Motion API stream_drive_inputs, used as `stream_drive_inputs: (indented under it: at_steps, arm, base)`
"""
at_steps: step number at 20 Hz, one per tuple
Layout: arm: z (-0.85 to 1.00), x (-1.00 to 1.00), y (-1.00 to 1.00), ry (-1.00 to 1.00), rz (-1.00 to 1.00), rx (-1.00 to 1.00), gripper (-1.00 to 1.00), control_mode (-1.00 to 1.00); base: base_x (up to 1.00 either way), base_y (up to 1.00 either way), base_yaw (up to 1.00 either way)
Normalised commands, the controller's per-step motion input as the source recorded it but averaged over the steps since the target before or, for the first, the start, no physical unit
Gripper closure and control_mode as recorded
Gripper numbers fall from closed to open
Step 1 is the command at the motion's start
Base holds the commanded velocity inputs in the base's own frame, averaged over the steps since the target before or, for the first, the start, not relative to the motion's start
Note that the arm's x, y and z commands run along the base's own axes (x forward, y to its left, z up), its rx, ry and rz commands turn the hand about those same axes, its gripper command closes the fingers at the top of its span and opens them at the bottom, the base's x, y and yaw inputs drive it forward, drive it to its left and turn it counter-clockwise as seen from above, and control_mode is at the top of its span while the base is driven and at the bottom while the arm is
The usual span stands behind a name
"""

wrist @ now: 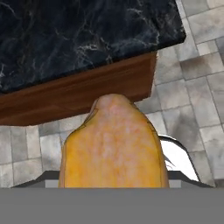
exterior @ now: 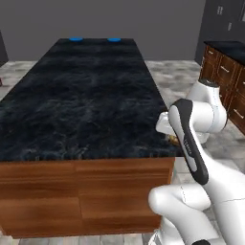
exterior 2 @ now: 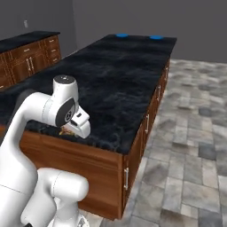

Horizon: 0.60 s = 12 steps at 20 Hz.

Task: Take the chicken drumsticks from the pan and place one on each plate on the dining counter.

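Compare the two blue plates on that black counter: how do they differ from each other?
The left plate lies nearer the counter's left edge in the left base view; the right plate lies nearer its right edge. In the right base view the right plate sits slightly closer to the tiled floor side. Both are flat, bright blue, bare, and at the far end.

Rendered frames were soft and low-res, with flat, even, dim light and no clear source. The black marbled stone bench (exterior: pixel 81 95) showed faint pale veining and no glare. A weak shadow sat under its overhang on the brown wooden cabinets (exterior: pixel 86 191). The grey tiled floor (exterior 2: pixel 195 133) looked blotchy and blurred. In the hand view, the golden-tan chicken drumstick (wrist: pixel 113 144) was close-up, blurry and evenly lit. There was no edge distortion.
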Motion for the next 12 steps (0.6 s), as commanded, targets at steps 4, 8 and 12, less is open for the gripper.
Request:
stream_drive_inputs:
  at_steps: [4,8,12]
  arm:
    - [0.0,0.0,0.0,0.0,0.0,0.0,1.0,1.0]
    - [0.0,0.0,0.0,0.0,0.0,0.0,1.0,1.0]
    - [0.0,0.0,0.0,0.0,0.0,0.0,1.0,1.0]
  base:
    - [0.0,-1.0,0.25]
    - [0.0,-1.0,0.16]
    - [0.18,-1.0,0.14]
